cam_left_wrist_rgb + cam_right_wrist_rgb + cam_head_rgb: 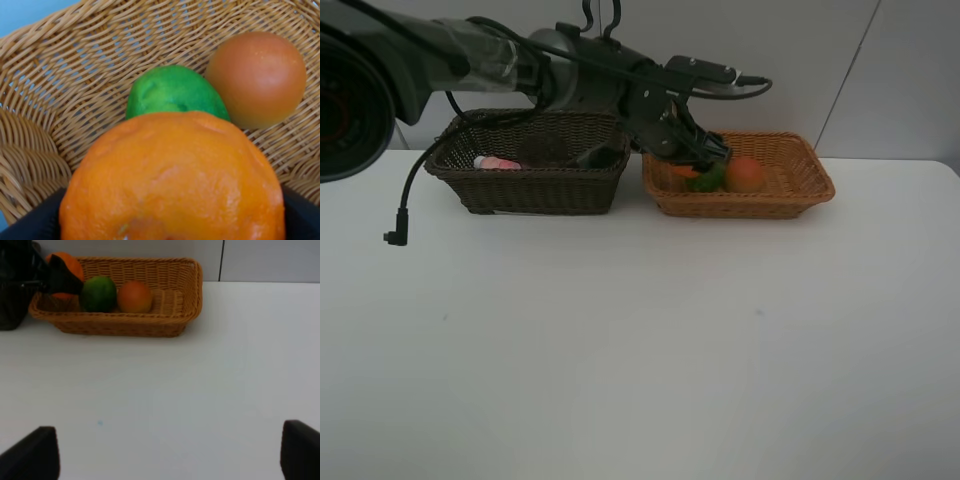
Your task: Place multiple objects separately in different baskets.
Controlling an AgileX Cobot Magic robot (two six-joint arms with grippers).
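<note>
Left end effector (705,158) is inside the tan basket (800,190), jaws spread around the tangerine (172,180), which sits just beside the lime (172,92). Lift straight up, clear of the rim, without nudging the fruit. Right end effector (170,452) spread, empty, over the bench (640,350).

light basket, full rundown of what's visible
The light basket is a shallow rectangular tray of orange-tan woven wicker, upright on the white table, right of the dark basket; whether they touch is unclear. Inside lie a tangerine, a green fruit and an orange-red fruit, bunched toward its left end. The left gripper reaches into it.
</note>
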